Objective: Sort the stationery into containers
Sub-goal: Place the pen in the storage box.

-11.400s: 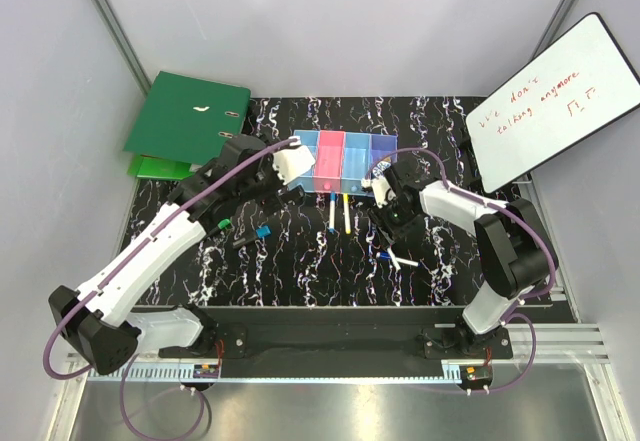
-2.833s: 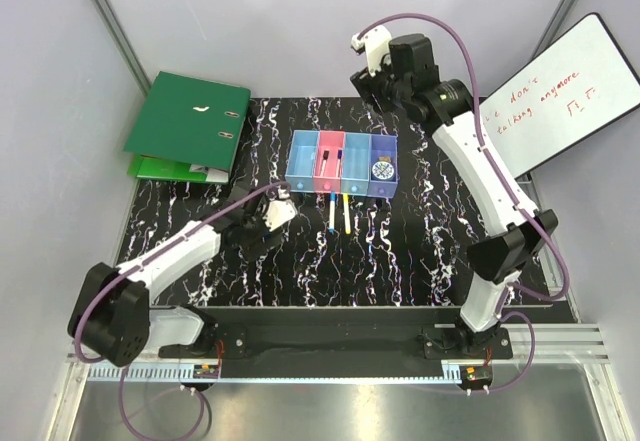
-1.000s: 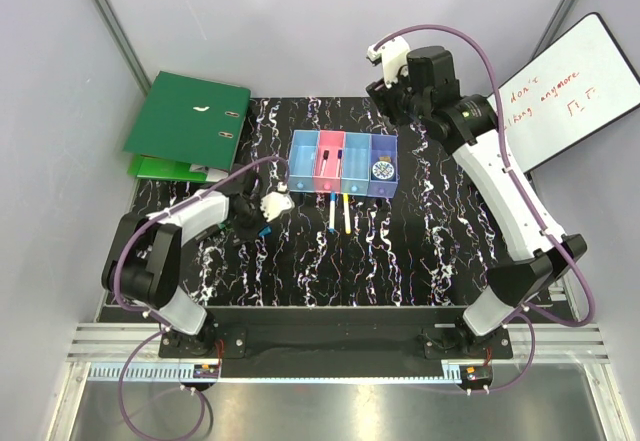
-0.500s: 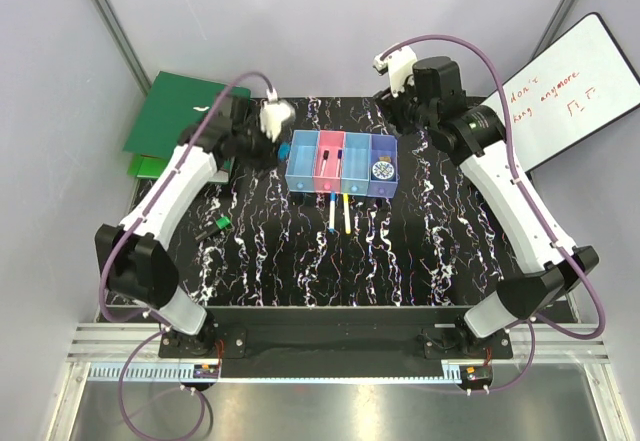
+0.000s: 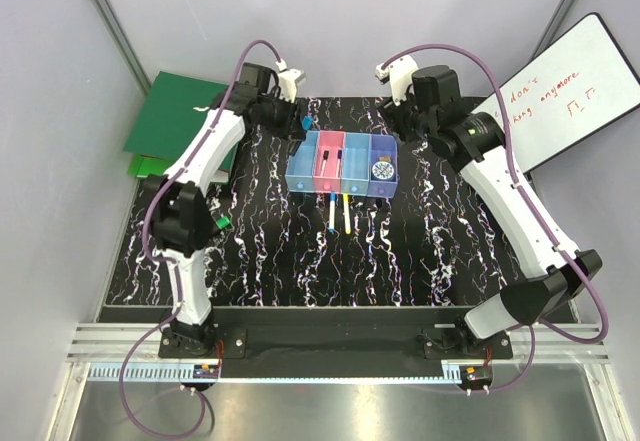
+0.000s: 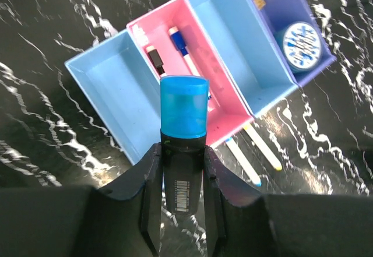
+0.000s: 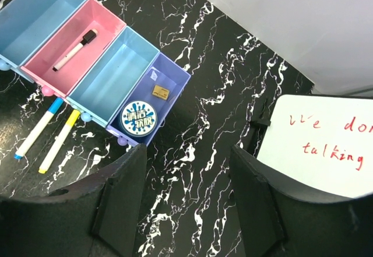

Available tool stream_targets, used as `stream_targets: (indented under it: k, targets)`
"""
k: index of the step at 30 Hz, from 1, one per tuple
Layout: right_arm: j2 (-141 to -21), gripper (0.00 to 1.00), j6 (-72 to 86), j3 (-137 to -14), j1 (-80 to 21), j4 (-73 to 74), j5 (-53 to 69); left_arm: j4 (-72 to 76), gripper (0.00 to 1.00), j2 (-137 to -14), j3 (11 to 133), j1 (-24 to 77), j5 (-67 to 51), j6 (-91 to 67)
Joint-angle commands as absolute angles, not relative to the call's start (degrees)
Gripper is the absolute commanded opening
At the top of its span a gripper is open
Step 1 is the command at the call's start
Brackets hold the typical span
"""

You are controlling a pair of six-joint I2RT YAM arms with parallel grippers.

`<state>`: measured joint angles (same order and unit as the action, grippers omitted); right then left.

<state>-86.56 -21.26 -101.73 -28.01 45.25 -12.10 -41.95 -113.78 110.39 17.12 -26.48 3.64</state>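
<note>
My left gripper (image 6: 182,162) is shut on a black marker with a blue cap (image 6: 184,106). It hangs in the air over the joined containers, above the wall between the left light-blue bin (image 6: 119,97) and the pink bin (image 6: 204,102). From above, that gripper (image 5: 297,117) is at the row's (image 5: 300,176) far left corner. The pink bin (image 7: 102,27) holds a white marker (image 7: 74,50). A round blue-white disc (image 7: 139,118) lies in the violet bin (image 7: 172,82). Two white pens (image 5: 331,213) (image 5: 346,213) lie in front of the bins. My right gripper (image 7: 186,178) is open and empty, high behind the row.
A green ring binder (image 5: 185,121) lies at the back left, close to my left arm. A whiteboard with red writing (image 5: 560,101) leans at the right. A small green and black marker (image 5: 218,223) lies on the table by the left arm's lower link.
My left arm has lifted the blue-capped marker from the table's left side and swung it back and right, over the bins' left end. The right arm has risen high and swung back.
</note>
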Motion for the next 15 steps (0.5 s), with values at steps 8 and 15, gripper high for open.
stream_targets:
  k: [8,15]
  targets:
    - [-83.2,0.66,-20.8,-100.0,-27.8,42.7,-13.9,-35.2,0.00,-124.0,115.3,17.0,-21.1,-4.7]
    - [-83.5,0.66,-20.4,-100.5,-27.7,42.4,-13.6,-33.8,0.00,-125.5,112.7,17.7,-18.5,-2.9]
